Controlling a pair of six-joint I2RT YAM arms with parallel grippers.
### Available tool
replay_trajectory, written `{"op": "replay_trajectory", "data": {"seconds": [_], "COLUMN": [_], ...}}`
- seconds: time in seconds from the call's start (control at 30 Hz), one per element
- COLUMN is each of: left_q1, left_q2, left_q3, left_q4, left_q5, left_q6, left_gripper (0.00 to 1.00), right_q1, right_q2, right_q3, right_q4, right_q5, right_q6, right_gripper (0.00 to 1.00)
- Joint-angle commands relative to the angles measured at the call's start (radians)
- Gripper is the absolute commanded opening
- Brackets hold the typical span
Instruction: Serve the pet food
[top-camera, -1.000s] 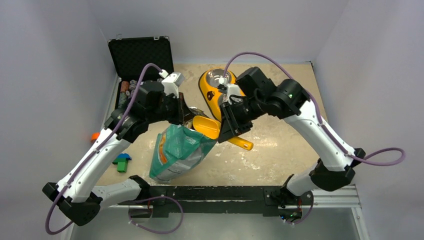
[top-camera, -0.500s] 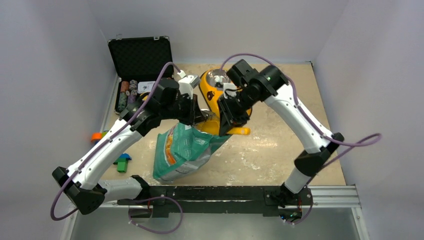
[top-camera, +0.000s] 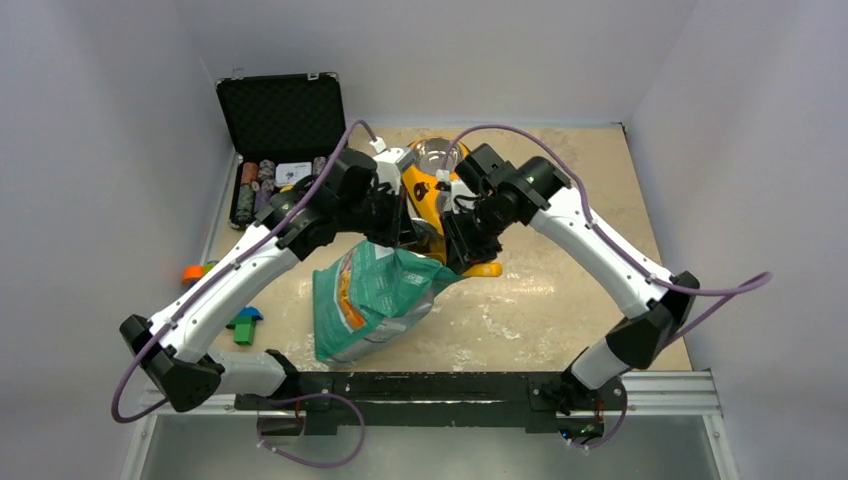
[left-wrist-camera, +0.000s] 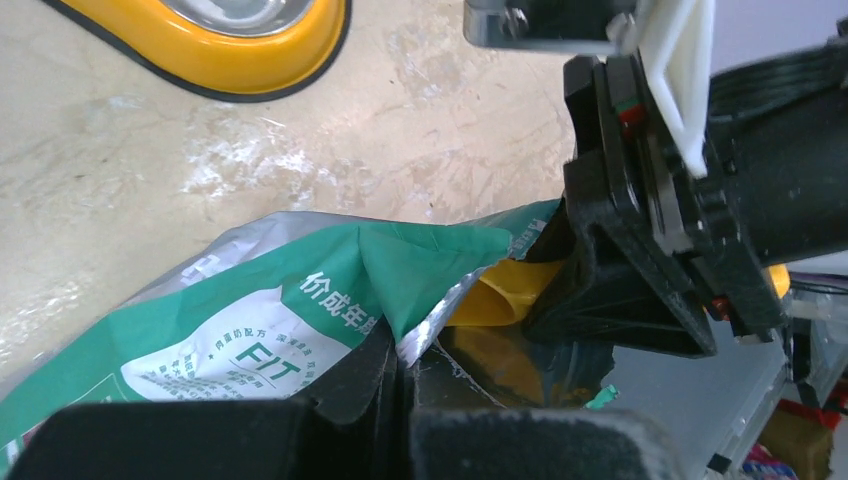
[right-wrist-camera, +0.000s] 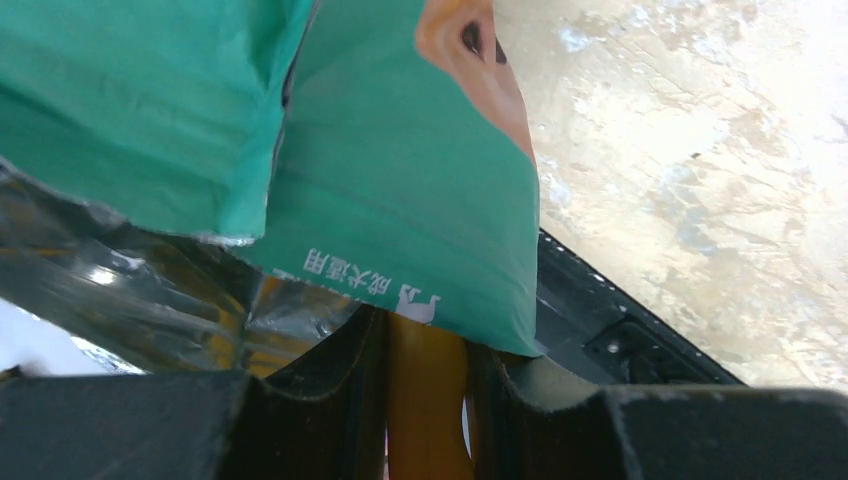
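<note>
At the middle of the worktop (top-camera: 560, 290), the teal-green pouch (top-camera: 372, 300) leans with its base toward the arms and its torn mouth lifted toward the far side. The left gripper (left-wrist-camera: 396, 372) is closed on the near lip of that mouth, pinching the green film and its silver foil lining between its fingers. From the other side, the right gripper (right-wrist-camera: 425, 352) is clamped tight around the handle of a yellow scoop (left-wrist-camera: 497, 292), whose bowl end is pushed in through the pouch's opening. In the top view the two grippers sit close together over the mouth, the left gripper (top-camera: 398, 238) on the left edge and the right gripper (top-camera: 464, 260) on the right.

The pet food itself cannot be seen in any view. Inside the mouth, only crinkled foil and the yellow of the scoop show, so the kibble, if it lies there, is hidden below both grippers, behind the pouch wall.

Just beyond the pouch stands an orange-yellow pet bowl (top-camera: 428, 190) with a steel insert. An open black case (top-camera: 283, 110) sits at the far left corner.
</note>
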Motion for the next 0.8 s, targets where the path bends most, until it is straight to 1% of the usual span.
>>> {"op": "replay_trajectory", "data": {"seconds": [0.0,0.1,0.17,0.2,0.27,0.33,0.43,0.5,0.6,0.67,0.77], "left_q1": [-0.003,-0.023,-0.032,-0.033,-0.033,-0.033,-0.035,-0.044,-0.05,-0.05,-0.051], "left_q2": [0.02,0.061,0.093,0.112,0.154,0.198,0.249,0.245,0.197,0.151,0.073], "left_q3": [0.14,0.137,0.123,0.116,0.117,0.119,0.138,0.168,0.172,0.155,0.135], "left_q4": [0.045,0.086,0.1,0.104,0.085,0.072,0.09,0.078,0.071,0.073,0.058], "left_q5": [0.093,0.146,0.168,0.179,0.18,0.164,0.192,0.176,0.136,0.112,0.04], "left_q6": [0.018,-0.063,-0.124,-0.146,-0.156,-0.165,-0.185,-0.172,-0.15,-0.135,-0.096], "left_gripper": [0.0,0.0,0.0,0.0,0.0,0.0,0.0,0.0,0.0,0.0,0.0], "right_q1": [-0.024,-0.017,-0.002,0.009,0.039,0.065,0.087,0.076,0.03,0.0,-0.049], "right_q2": [-0.09,-0.042,0.032,0.1,0.192,0.27,0.321,0.272,0.133,0.055,-0.052], "right_q3": [-0.238,-0.23,-0.217,-0.208,-0.22,-0.254,-0.305,-0.377,-0.539,-0.612,-0.691], "right_q4": [0.045,0.114,0.215,0.264,0.444,0.629,0.854,1.004,1.248,1.302,1.305], "right_q5": [0.238,0.138,0.044,0.009,-0.065,-0.186,-0.346,-0.446,-0.582,-0.64,-0.715], "right_q6": [-0.07,-0.057,-0.04,-0.036,-0.027,-0.009,0.027,0.082,0.162,0.166,0.15], "right_gripper": [0.0,0.0,0.0,0.0,0.0,0.0,0.0,0.0,0.0,0.0,0.0]}}
